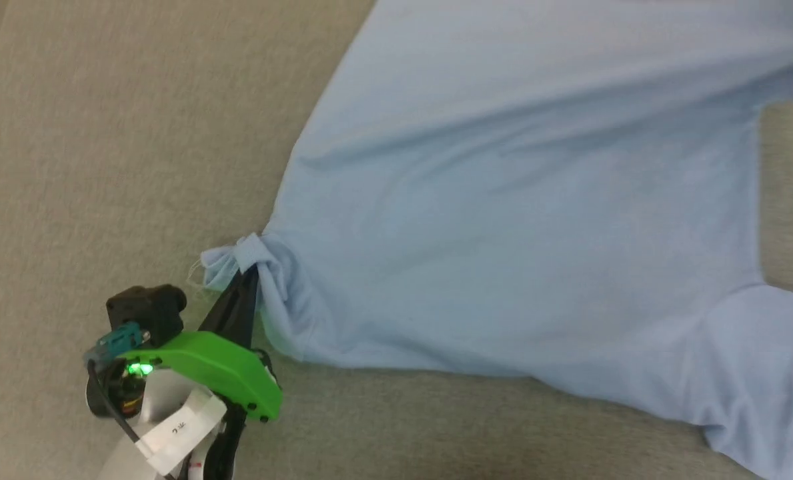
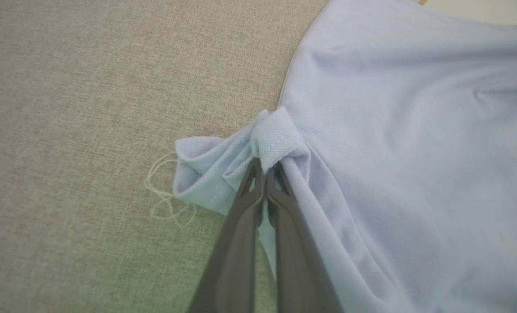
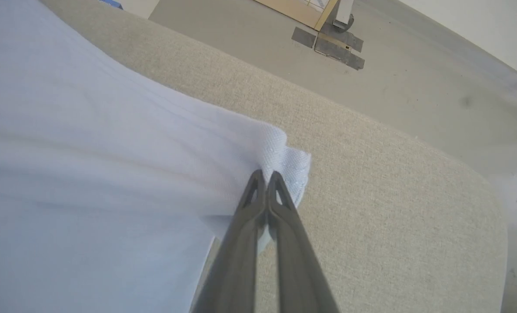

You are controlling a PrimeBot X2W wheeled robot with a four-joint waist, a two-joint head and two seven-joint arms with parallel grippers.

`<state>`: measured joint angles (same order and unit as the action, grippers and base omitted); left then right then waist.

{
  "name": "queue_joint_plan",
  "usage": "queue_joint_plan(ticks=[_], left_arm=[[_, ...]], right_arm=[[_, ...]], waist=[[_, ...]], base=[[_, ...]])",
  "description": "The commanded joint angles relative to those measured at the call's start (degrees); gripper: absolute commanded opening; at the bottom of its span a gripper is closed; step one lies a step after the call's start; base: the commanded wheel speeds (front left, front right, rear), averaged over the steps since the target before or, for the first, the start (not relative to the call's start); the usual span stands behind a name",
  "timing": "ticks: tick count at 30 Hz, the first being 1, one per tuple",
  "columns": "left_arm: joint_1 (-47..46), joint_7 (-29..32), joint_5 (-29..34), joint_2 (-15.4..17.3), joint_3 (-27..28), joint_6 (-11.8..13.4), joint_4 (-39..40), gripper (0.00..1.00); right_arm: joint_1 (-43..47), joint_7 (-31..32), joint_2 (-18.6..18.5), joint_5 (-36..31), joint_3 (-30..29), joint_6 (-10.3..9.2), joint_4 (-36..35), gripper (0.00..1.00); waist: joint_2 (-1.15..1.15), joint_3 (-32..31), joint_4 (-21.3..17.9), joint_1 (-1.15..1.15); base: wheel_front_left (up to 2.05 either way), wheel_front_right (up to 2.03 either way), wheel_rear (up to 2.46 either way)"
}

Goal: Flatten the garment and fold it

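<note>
Left fingers (image 2: pixel 236 243) pinch a bunched corner of the light-blue garment (image 1: pixel 503 200).

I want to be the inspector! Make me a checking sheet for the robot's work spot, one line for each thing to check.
Surface: beige woven cloth top, rounded at one end.
Job's things: light blue shirt, spread out, creased.
Clutter: loose white thread by the pinched corner.
Grippers: left gripper shut on a bunched shirt corner; right gripper shut on a shirt edge.
Cables: black cable at the left wrist.
Surroundings: grey floor with dark tape patches.
</note>
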<state>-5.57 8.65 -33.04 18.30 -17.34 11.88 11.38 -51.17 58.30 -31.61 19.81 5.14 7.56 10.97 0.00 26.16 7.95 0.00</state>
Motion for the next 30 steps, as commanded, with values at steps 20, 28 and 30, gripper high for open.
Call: queue_joint_plan(ticks=[20, 28, 30], left_arm=[[2.84, 0.72, -2.42, 0.14, -0.29, 0.33, -3.00, 0.00], [3.19, 0.36, -3.02, 0.09, -0.22, 0.22, -4.36, 0.00], [3.46, 0.39, -3.08, 0.18, -0.21, 0.33, -4.51, 0.00]], right_arm=[[44.36, -7.76, 9.58, 9.89, 0.00, -0.08, -5.76, 0.00], [46.44, -12.50, 12.27, 10.31, -0.86, -0.08, -5.24, 0.38], [45.56, -16.08, 12.43, 10.36, -2.59, -0.08, -6.61, 1.00]], waist=[[0.00, -12.37, -10.51, 0.00], [0.00, -13.15, -10.38, 0.00], [0.00, -13.84, -10.46, 0.00]], base=[[0.00, 0.00, 0.00], [0.00, 0.00, 0.00], [0.00, 0.00, 0.00]])
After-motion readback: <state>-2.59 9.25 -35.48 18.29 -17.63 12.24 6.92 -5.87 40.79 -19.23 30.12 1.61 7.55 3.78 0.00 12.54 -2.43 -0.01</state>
